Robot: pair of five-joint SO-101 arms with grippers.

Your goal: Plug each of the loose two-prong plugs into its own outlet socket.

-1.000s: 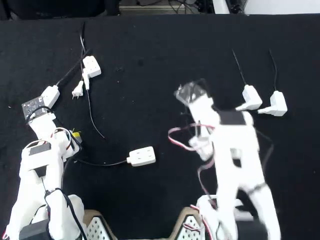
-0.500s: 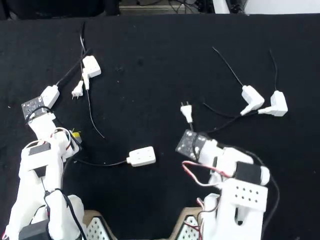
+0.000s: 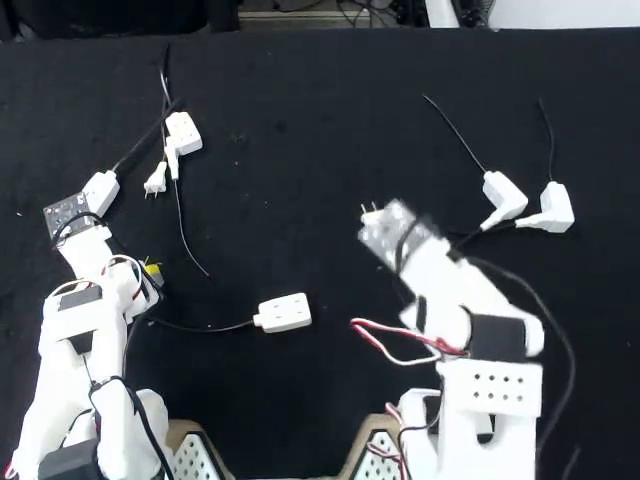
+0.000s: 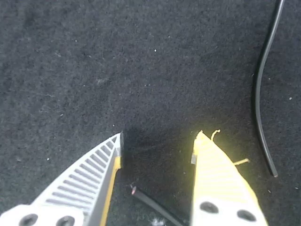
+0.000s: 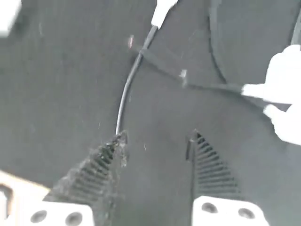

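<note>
the tabletop (image 3: pixel 300 110) is covered edge to edge in black, felt-like cloth, flecked with pale lint in the left wrist view. past its far edge a thin strip of room shows, with a tangle of floor cables (image 3: pixel 360 12) and a pale panel (image 3: pixel 560 12) in the corner. the left gripper (image 3: pixel 68 213) sits low near one side edge, its jaws spread over bare cloth with a cut cable end (image 4: pixel 150 201) between them and a thin black lead (image 4: pixel 261 94) off to one side. a white socket block (image 3: pixel 100 190) lies just beside it. farther back are a second socket (image 3: pixel 183 133) and a small loose plug (image 3: pixel 155 181), close together on crossing wires. a flat outlet (image 3: pixel 283 312) lies between the two arms, its cord trailing toward the left arm. the right gripper (image 3: pixel 392 232) is out over the middle of the cloth, jaws spread and holding nothing. another two-prong plug (image 3: pixel 369 211) lies at its tip, and its black cord (image 5: pixel 129 89) runs back to one jaw. two white adapters (image 3: pixel 503 195) (image 3: pixel 555 208) rest side by side well beyond, thin leads running toward the far edge.
</note>
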